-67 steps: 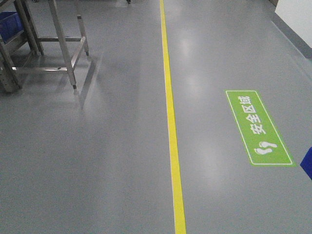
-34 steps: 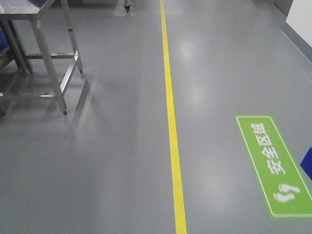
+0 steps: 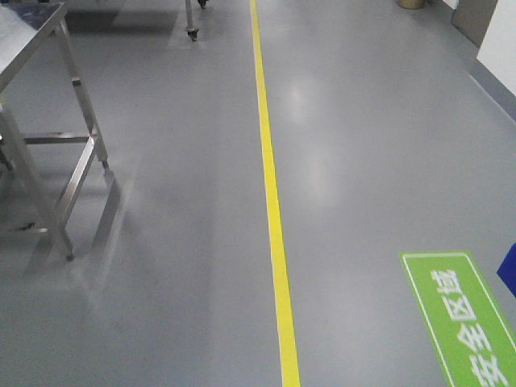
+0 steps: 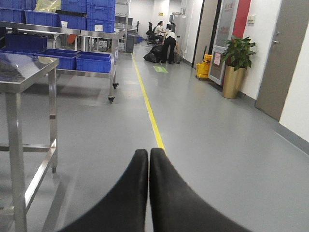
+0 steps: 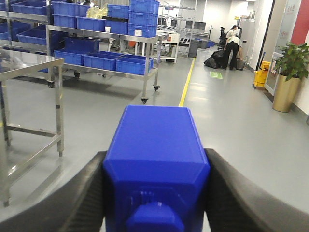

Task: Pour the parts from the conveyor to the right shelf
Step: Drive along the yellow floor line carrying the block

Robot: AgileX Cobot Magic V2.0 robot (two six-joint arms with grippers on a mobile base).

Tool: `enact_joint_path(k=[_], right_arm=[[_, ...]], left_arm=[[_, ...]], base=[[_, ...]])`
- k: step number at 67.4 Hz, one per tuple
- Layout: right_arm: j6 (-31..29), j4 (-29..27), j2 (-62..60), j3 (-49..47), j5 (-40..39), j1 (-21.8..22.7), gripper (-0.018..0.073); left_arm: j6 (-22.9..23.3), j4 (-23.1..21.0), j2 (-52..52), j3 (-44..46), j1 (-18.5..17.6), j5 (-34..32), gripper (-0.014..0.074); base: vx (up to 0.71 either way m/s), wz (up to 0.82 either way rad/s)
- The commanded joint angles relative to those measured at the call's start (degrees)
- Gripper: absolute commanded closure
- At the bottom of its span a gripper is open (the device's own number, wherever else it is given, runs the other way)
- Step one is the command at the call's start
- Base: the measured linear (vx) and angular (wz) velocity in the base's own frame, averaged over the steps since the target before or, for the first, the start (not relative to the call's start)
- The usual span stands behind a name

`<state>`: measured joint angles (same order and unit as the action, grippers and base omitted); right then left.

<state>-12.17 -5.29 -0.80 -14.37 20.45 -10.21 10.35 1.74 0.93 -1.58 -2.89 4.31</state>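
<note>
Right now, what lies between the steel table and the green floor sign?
A yellow floor line runs between the steel table and green sign; front-facing view shows it.

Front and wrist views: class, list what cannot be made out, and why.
- Front view: blue shape cut by right edge, unidentifiable; floor sign cut by bottom edge.
- Right wrist view: blue block hides whatever lies behind; bottom edge cuts its near end.
- Left wrist view: distant people too small.
</note>
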Motion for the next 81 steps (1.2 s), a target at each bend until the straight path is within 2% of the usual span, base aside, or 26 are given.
enact_joint_path(k=[1,81], right_arm=[[-0.3,0.0,0.0,-1.6,-4.4,0.3,0.0561],[-0.3,0.0,0.0,-1.6,-4.4,0.3,0.0561]], left_arm=[[0.3,-0.5,0.4,-1.2,-0.2,-4.3,0.0603],[0.3,-0.5,0.4,-1.2,-0.2,-4.3,0.0603]], base=[[0.80,-0.04],[0.79,-0.02]])
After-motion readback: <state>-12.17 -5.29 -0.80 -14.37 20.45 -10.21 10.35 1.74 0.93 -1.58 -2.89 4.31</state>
